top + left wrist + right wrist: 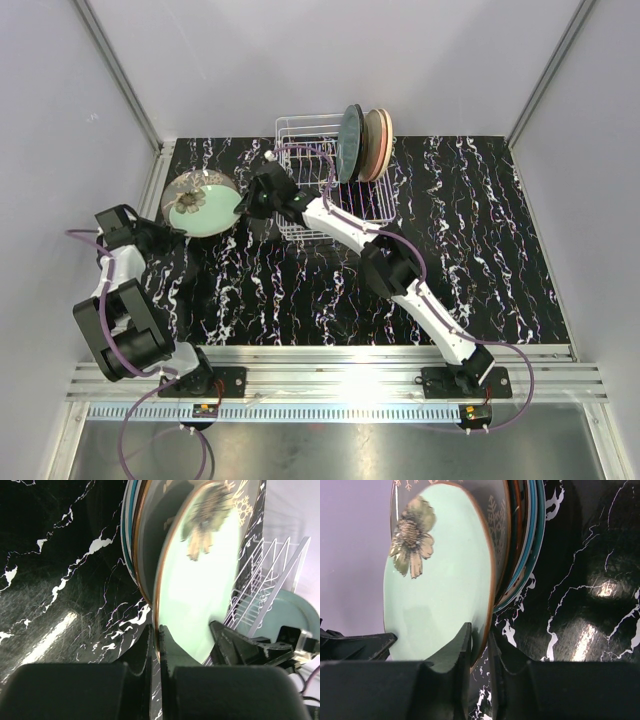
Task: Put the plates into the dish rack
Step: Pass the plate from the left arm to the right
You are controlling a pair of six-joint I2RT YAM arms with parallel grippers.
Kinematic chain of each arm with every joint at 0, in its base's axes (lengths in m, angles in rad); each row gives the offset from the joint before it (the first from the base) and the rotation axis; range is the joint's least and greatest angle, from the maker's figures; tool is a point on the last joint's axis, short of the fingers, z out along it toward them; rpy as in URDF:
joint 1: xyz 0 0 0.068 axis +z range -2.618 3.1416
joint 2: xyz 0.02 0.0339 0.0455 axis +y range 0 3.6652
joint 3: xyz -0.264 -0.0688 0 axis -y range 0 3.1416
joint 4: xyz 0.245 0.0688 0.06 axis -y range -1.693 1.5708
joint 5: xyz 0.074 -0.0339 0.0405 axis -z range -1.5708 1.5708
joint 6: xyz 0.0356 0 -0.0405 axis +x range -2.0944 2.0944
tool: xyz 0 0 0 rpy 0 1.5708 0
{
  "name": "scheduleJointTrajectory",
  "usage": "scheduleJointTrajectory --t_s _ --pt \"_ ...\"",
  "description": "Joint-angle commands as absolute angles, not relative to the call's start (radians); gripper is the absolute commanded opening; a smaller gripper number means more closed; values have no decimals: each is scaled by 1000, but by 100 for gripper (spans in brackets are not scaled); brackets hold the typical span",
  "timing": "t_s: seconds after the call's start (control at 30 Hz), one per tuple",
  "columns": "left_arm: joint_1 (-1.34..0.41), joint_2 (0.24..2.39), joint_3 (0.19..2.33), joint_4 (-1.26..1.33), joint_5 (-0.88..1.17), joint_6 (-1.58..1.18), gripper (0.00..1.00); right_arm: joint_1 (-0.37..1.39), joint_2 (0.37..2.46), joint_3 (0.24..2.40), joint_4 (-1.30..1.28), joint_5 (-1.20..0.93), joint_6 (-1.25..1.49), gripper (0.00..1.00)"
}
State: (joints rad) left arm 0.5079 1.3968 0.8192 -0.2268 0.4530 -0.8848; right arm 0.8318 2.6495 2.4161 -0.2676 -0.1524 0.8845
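My left hand point(156, 630) pinches the round mint-green flower plate point(200, 605), and the right hand point(480, 632) grips it too, so releasing early could drop it.

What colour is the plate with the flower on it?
The plate is mint green, brown-rimmed; clearest in the right wrist view.

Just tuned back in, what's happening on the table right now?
Both arms are on the mint-green plate, which is tilted up off the stack left of the dish rack. The left gripper is shut on one edge. The right gripper pinches the opposite edge, on the rack side. A few racked plates already stand at the rack's right end.
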Motion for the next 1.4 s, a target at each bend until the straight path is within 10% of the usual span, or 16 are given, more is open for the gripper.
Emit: scheduleJointTrajectory --t_s 0.0,0.67,0.87,1.13,1.37 --pt "491 1396 830 -147 549 -815 0 833 2620 2479 -150 -201 848 21" --pt "354 1374 899 -178 537 -603 3 790 2330 2283 61 -235 833 0" --pt "351 1370 896 -157 564 -604 10 792 2339 2307 77 -244 880 0" --pt "333 1345 868 -60 655 -634 46 772 2255 2224 72 -138 873 0" --pt "333 1336 868 -69 649 -626 48 758 2230 2200 43 -118 858 0"
